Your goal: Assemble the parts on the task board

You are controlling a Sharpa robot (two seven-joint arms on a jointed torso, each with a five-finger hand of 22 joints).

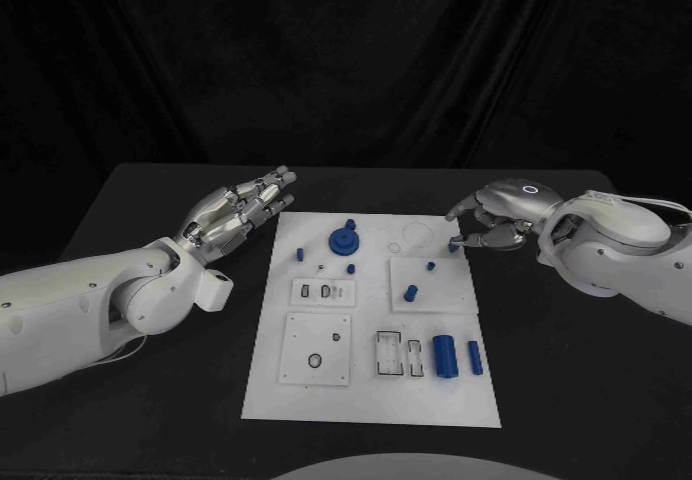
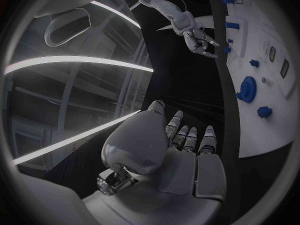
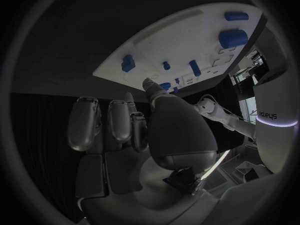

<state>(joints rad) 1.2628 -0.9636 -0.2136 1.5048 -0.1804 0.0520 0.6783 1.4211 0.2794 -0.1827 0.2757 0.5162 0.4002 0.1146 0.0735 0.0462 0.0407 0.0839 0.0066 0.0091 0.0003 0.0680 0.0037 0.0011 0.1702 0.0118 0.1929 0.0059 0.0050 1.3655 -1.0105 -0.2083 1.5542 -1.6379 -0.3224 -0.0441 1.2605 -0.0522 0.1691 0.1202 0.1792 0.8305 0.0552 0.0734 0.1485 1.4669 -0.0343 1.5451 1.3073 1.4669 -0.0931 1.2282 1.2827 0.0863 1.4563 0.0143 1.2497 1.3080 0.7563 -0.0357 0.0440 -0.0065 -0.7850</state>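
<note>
The white task board lies in the middle of the black table. A round blue gear-like part stands near its far edge, with small blue pegs around the middle. Two blue cylinders lie near the front right. My right hand hovers over the board's far right corner with curled fingers, and its thumb and a fingertip are near a small blue part. My left hand hangs beside the board's far left corner, fingers stretched out and apart, holding nothing. The left wrist view shows this left hand, the right hand and the gear.
White raised plates with slots and holes sit on the board: one at the front left, one at the right middle. Bare black table lies on both sides of the board. In the right wrist view the board is beyond my right hand.
</note>
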